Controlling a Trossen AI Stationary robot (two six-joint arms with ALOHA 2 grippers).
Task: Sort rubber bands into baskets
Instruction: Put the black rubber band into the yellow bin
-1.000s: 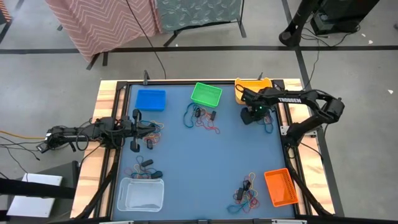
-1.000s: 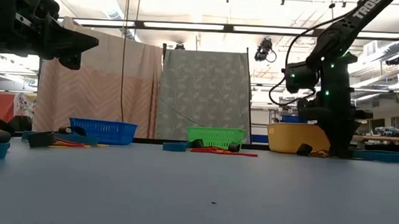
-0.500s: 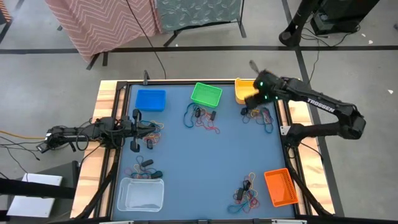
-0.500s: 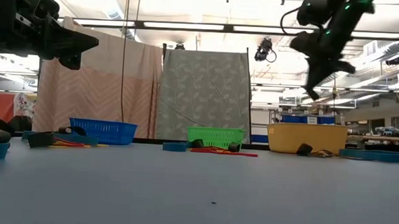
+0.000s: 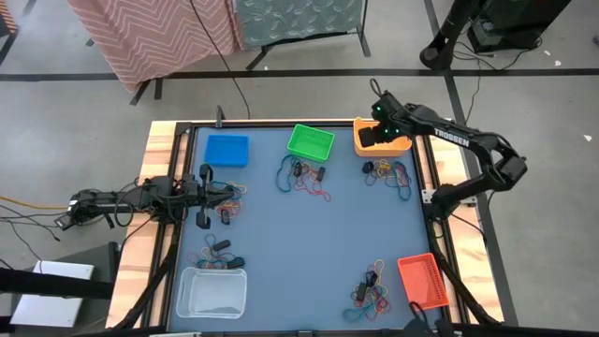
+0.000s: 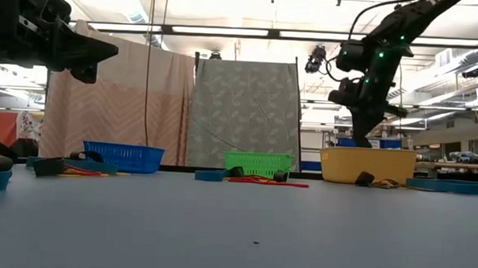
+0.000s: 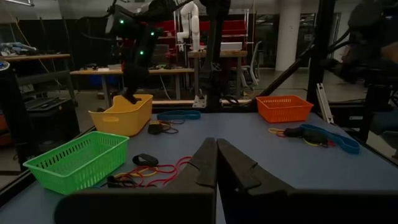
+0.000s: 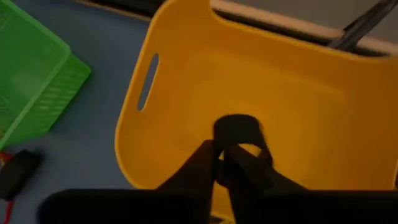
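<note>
The right gripper (image 8: 219, 163) is hanging over the yellow-orange basket (image 8: 292, 99), its fingers pinching a black rubber band (image 8: 238, 132) above the basket's floor, while the left gripper (image 7: 216, 163) is waiting closed at the table's left edge

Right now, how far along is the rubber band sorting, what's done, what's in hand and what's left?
Done: nothing clearly; the blue basket and green basket look empty from above. In hand: the right gripper hangs over the yellow basket with a dark band at its fingertips. Left: piles of rubber bands scattered across the table. The left gripper waits shut at the table's left edge.
</note>
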